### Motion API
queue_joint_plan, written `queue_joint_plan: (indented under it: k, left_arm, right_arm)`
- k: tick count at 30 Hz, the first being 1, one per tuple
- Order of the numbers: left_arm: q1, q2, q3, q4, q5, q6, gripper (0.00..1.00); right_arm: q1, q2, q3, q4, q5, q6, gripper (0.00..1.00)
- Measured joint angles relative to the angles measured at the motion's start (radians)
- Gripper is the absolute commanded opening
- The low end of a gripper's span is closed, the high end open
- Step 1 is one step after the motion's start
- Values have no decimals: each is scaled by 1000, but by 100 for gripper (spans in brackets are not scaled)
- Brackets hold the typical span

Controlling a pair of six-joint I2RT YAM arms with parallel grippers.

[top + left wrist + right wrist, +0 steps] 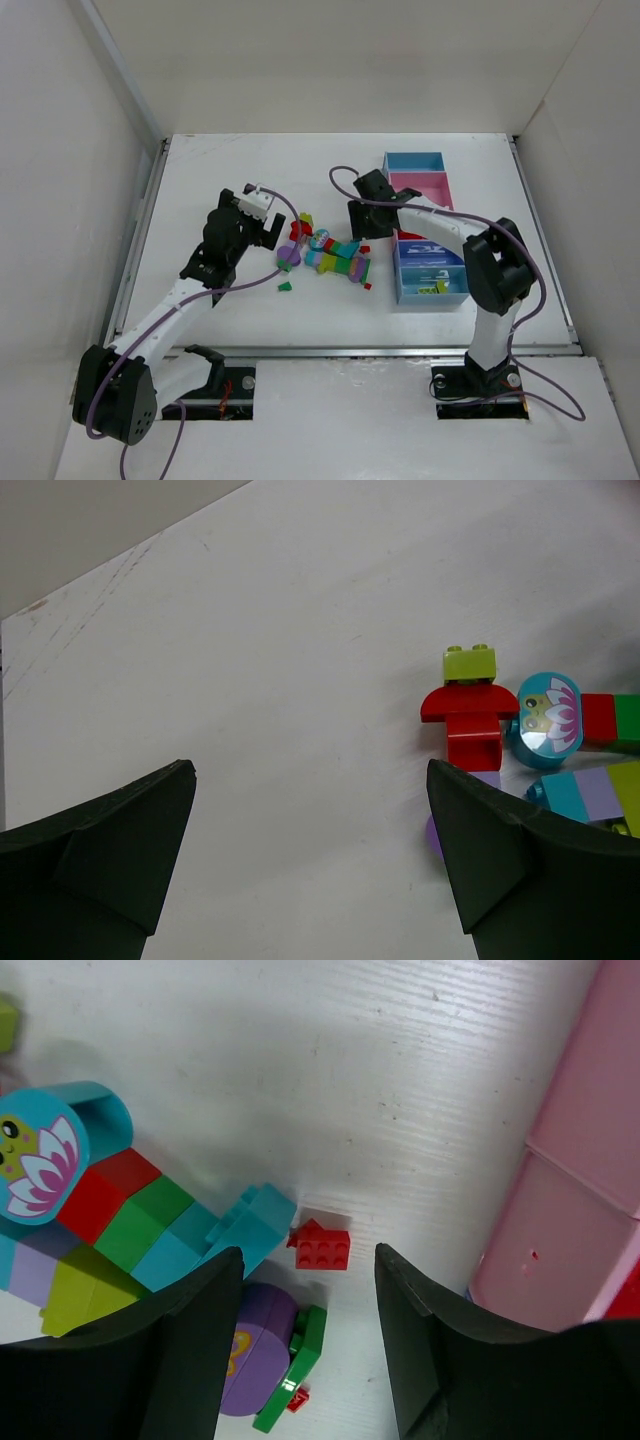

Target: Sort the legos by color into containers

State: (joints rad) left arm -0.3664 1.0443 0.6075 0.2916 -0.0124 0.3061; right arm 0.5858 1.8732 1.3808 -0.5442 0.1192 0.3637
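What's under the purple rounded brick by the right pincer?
A flat green brick sticks out beneath the purple brick, a tiny red bit at its edge. A finger of the right pincer covers their left side, so more may hide there.

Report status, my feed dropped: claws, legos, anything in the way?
Both open, empty: left claw beside the legos, right claw over a small red lego. Most loose mid-table, few in containers. No obstruction seen.

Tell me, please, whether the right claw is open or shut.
Open. The right claw has its fingers apart, with a red brick lying loose on the table between them.
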Motion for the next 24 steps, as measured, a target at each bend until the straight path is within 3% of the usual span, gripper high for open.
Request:
queue_joint_plan:
  k: [15,19,24]
  left_arm:
    - [9,0,-5,19,0,10,100]
    - [9,0,-5,19,0,10,100]
    - [9,0,-5,19,0,10,100]
  right_arm:
    - [3,55,-1,43,-78,-2,59]
    - [14,50,-2,32,-71,-4,76]
    - [18,-2,-12,-3,-50,-4,75]
